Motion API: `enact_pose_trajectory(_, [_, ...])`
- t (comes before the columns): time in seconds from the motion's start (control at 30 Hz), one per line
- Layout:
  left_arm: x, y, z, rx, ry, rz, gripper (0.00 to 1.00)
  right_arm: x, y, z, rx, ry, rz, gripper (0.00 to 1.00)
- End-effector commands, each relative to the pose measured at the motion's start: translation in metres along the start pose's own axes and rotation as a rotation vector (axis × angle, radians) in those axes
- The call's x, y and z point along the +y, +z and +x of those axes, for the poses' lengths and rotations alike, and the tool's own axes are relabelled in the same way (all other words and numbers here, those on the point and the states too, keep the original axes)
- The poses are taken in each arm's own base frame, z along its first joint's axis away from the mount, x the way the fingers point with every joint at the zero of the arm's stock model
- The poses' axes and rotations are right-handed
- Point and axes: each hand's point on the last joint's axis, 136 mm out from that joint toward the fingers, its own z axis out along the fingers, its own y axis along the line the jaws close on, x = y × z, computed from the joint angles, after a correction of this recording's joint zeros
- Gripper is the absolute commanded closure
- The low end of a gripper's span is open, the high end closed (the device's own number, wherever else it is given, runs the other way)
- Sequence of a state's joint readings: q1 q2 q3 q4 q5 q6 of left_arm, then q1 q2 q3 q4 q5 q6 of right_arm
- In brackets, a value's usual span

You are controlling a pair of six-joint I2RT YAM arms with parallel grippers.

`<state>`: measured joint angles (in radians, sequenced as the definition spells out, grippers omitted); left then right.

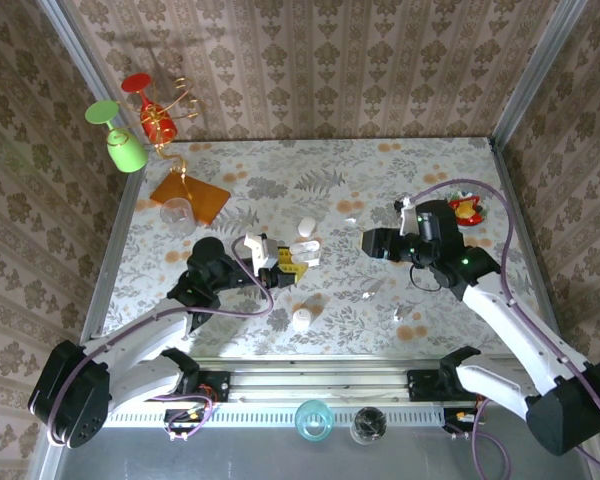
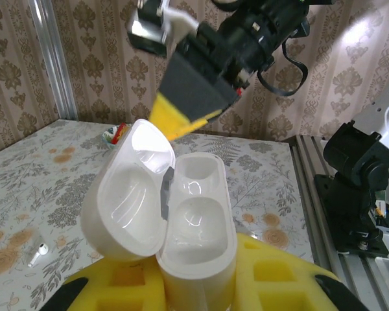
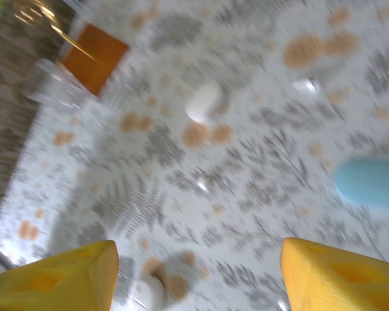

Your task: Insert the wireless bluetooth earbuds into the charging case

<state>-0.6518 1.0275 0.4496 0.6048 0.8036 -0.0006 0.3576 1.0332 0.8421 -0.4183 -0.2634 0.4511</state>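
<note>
yellow fingers (image 2: 272, 275) of the left gripper (image 2: 194, 288) clamp the open white charging case (image 2: 196, 220), a tiny earbud (image 2: 40, 248) lies on the table (image 2: 26, 188) off the case's lid side, and the right gripper (image 2: 189, 97) hangs beyond the case, jaws apart.

The white case (image 2: 196, 223) stands upright over mid-worktop (image 2: 259, 175), lid open, both wells empty. A whitish earbud (image 2: 39, 248) lies apart.

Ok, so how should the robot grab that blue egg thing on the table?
Grab the blue case from straight above, pinching across its shorter width. It lies flat on the table and is a smooth, rounded oval, so the two long sides are probably the easiest to squeeze without slipping. The view is blurry, so finer detail is unclear.
</note>
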Motion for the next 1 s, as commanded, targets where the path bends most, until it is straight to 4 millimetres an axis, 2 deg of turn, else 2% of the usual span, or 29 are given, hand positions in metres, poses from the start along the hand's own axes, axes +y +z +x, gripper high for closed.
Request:
enact_pose_trajectory(0.0, [0.0, 0.0, 0.001, 0.005, 0.031, 0.012, 0.92, -0.038, 0.014, 0.051, 0.208, 0.051, 0.156, 0.32])
enact_pose_trajectory(0.2, [-0.003, 0.0, 0.001, -0.014, 0.015, 0.032, 0.92, -0.05, 0.054, 0.085, 0.429, 0.058, 0.193, 0.33])
enact_pose_trajectory(0.33, [-0.005, 0.0, 0.002, -0.013, 0.012, 0.037, 0.92, -0.053, 0.082, 0.098, 0.526, 0.031, 0.223, 0.33])
enact_pose_trajectory(0.5, [-0.004, -0.001, 0.002, -0.009, 0.015, 0.026, 0.92, -0.058, 0.105, 0.111, 0.591, 0.023, 0.232, 0.33])
enact_pose_trajectory(0.67, [-0.001, -0.002, 0.002, -0.004, 0.002, 0.003, 0.92, -0.065, 0.109, 0.129, 0.655, 0.04, 0.252, 0.41])
enact_pose_trajectory(0.87, [-0.001, -0.002, 0.003, 0.002, -0.006, 0.002, 0.92, -0.063, 0.095, 0.148, 0.689, 0.069, 0.256, 0.43])
enact_pose_trajectory(0.97, [-0.001, -0.002, 0.005, 0.007, -0.008, 0.0, 0.92, -0.059, 0.088, 0.155, 0.696, 0.075, 0.255, 0.5])
